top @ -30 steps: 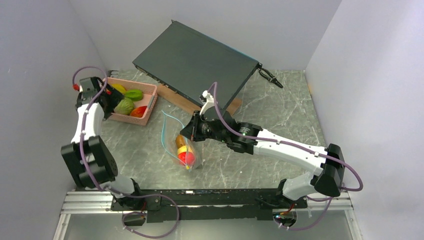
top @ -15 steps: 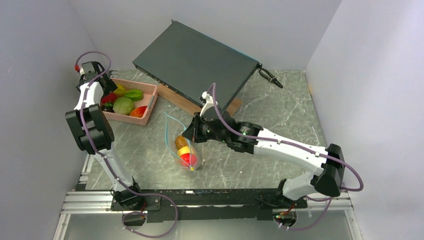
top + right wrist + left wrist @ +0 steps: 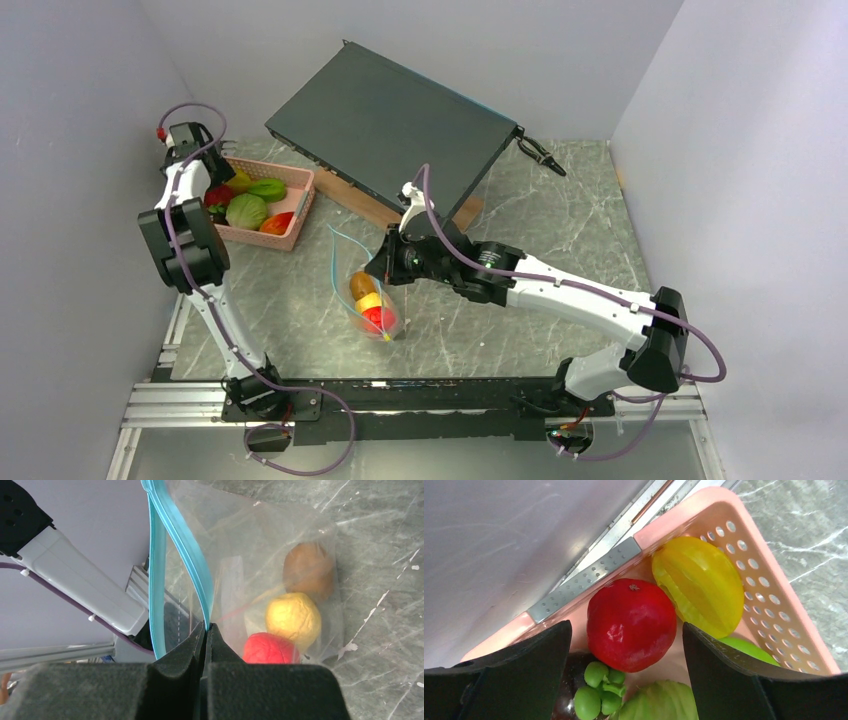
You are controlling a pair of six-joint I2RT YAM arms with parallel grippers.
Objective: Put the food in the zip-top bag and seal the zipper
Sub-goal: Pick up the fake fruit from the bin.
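My left gripper is open over the left end of the pink basket. In the left wrist view its fingers stand either side of a red fruit, not touching it. Beside it lie a yellow star fruit, a dark purple piece with a green stem cap and a green cabbage. My right gripper is shut on the teal zipper, holding the zip-top bag mouth open. The bag holds a brown piece, a yellow one and a red one.
A dark flat box leans on a wooden block at the back. A pair of black pliers lies at the back right. Grey walls close in on the left, back and right. The basket wall is perforated.
The left arm has reached downward and its gripper has moved to the basket's far left end, above the red fruit. The right gripper and the bag have shifted only slightly.
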